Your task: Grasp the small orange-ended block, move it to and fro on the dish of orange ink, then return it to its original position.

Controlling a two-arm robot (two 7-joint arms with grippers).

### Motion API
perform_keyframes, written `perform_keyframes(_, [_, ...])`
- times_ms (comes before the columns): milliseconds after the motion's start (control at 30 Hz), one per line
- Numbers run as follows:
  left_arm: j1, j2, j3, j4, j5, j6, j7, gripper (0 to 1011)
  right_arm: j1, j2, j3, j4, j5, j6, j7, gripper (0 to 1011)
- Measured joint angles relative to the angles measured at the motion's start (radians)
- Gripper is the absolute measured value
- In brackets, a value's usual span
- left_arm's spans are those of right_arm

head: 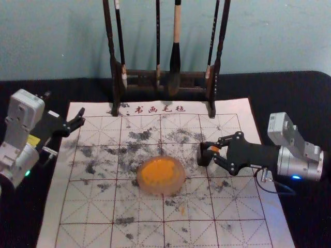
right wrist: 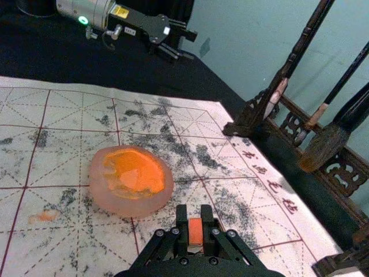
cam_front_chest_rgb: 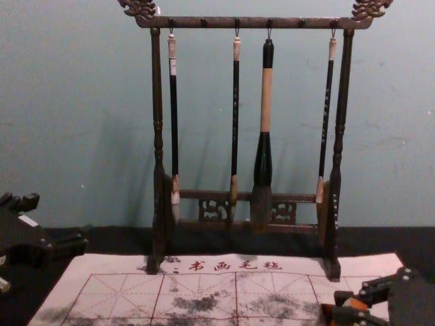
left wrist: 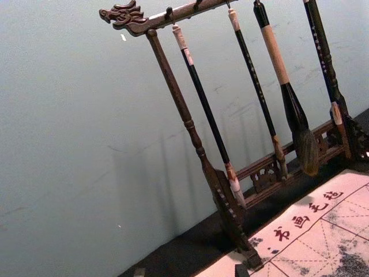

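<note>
Just right of the ink dish, my right gripper point(head: 209, 154) is shut on the small block point(head: 214, 149), whose orange end shows between the fingers. In the right wrist view the right gripper point(right wrist: 196, 226) pinches the block point(right wrist: 195, 232); its lower part is hidden. The round translucent dish point(head: 161, 175) of orange ink lies on the mat, apart from the block. My left gripper point(head: 66, 135) is idle at the left edge of the mat, its fingers spread; in the left wrist view the left gripper point(left wrist: 190, 272) shows its tips far apart.
A dark wooden rack point(cam_front_chest_rgb: 253, 24) with several hanging brushes stands at the mat's far edge, before a wall. The gridded, ink-stained mat point(head: 93, 206) lies on a black tabletop point(head: 305, 103). The largest brush point(cam_front_chest_rgb: 264, 149) hangs right of the rack's middle.
</note>
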State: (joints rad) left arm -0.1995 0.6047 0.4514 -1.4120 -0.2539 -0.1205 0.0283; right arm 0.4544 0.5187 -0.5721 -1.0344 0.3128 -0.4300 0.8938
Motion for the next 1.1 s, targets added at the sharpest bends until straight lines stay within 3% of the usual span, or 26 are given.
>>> perform_keyframes(333, [0.000,0.000,0.000,0.000,0.000,0.000,0.000,1001,-0.027,0.007,0.031,-0.080,0.025,0.075,-0.055,133])
perform_keyframes(1100, [0.000,0.000,0.000,0.000,0.000,0.000,0.000,1001,-0.013,0.070,0.036,-0.264,0.037,0.247,-0.080,133])
